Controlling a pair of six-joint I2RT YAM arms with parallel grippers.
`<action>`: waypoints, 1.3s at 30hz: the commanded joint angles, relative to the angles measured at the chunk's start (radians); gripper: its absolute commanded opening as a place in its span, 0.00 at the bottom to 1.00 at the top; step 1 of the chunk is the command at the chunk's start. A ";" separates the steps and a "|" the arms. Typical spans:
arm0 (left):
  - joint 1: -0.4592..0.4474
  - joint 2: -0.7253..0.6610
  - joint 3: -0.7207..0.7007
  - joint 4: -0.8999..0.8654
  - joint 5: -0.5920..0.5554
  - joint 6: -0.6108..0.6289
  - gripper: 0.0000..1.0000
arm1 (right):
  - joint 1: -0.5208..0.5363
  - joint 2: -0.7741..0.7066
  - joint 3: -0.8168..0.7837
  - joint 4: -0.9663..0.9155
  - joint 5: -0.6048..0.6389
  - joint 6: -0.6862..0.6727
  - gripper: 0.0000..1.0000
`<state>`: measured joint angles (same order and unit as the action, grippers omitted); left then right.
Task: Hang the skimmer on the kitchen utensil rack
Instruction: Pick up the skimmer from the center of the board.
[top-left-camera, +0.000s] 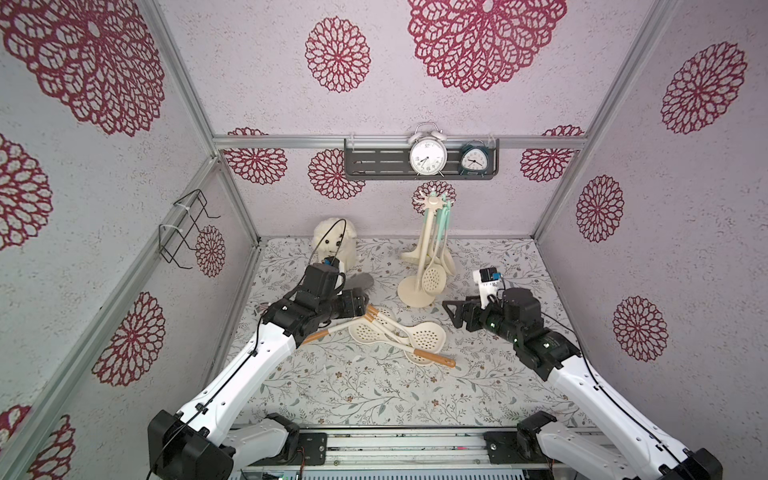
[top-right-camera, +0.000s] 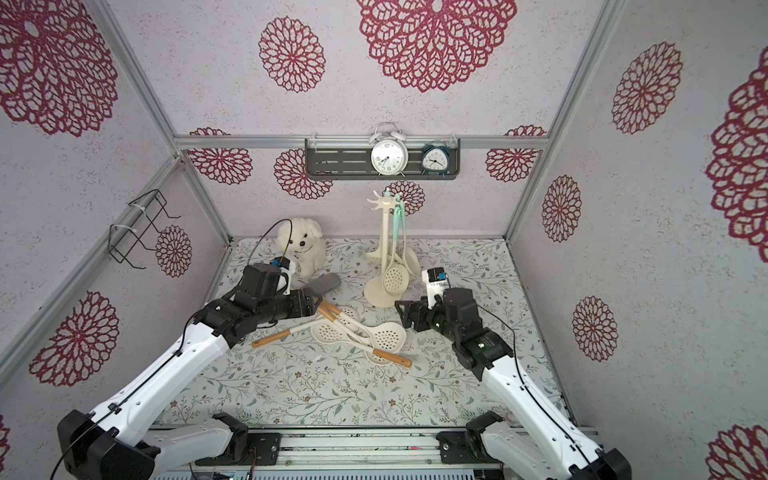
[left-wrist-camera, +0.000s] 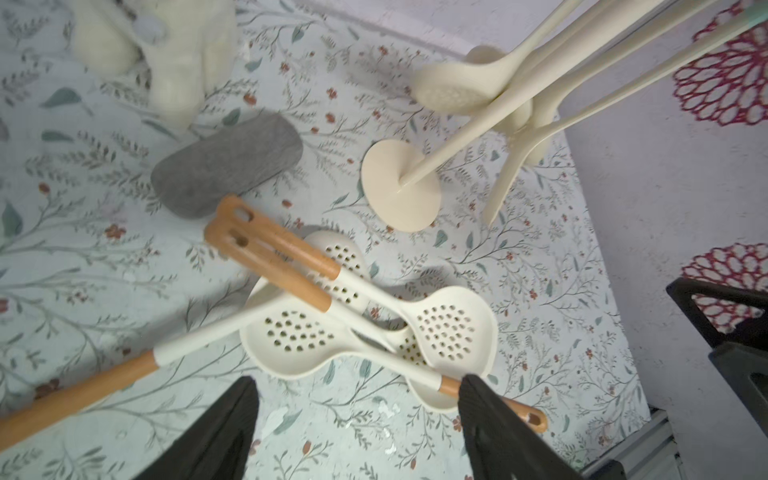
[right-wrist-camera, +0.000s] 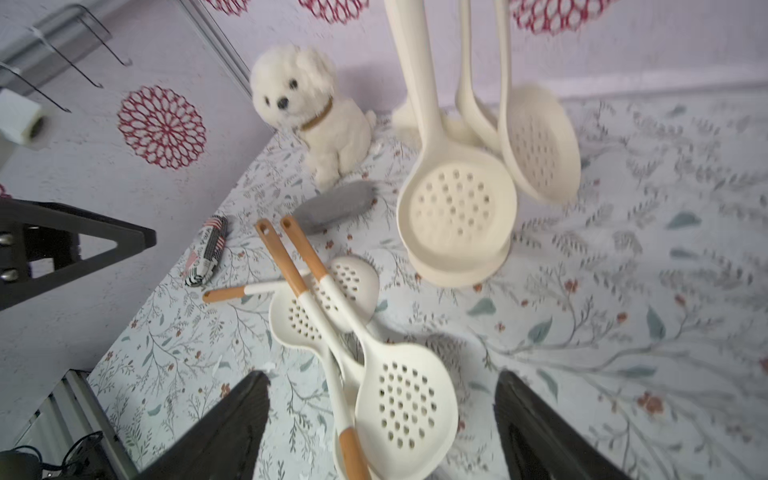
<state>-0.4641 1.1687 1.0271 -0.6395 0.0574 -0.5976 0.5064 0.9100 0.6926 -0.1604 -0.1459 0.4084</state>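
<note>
The left gripper (left-wrist-camera: 359, 382) and right gripper (right-wrist-camera: 382, 376) hover with jaws released and empty, either side of a heap of skimmers (top-left-camera: 399, 336) on the counter (top-left-camera: 374, 395). Behind it, one skimmer (top-left-camera: 434, 277) hangs on the rack (top-left-camera: 407, 291), its bowl near the base.

The kitchen utensil rack (top-left-camera: 424, 249) stands upright toward the back of the desk (top-left-camera: 332, 395): a tall cream pole on a round flat base, crowned by a star of small hooks. A cream hung skimmer (top-left-camera: 434, 278) dangles from the crown by a mint-green handle end, its perforated head low in front of the base, and at least one more perforated head hangs just behind it. Nearer the front, four loose skimmers (top-left-camera: 424, 336) lie in a crossed heap, with cream perforated heads and orange-brown handle ends. Their heads overlap and their handles fan outward, near the rack's base but apart from it.
</note>
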 joint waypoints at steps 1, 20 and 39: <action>-0.004 -0.047 -0.072 0.067 -0.051 -0.051 0.80 | 0.032 -0.060 -0.113 -0.005 0.116 0.251 0.88; -0.058 0.053 -0.184 0.309 0.063 -0.127 0.81 | 0.086 -0.075 -0.467 0.399 -0.171 0.682 0.61; -0.070 0.056 -0.136 0.236 -0.009 -0.067 0.81 | 0.119 -0.082 -0.503 0.436 -0.172 0.751 0.22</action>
<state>-0.5285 1.2381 0.8639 -0.3862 0.0685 -0.6888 0.6178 0.8471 0.1947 0.2543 -0.3202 1.1446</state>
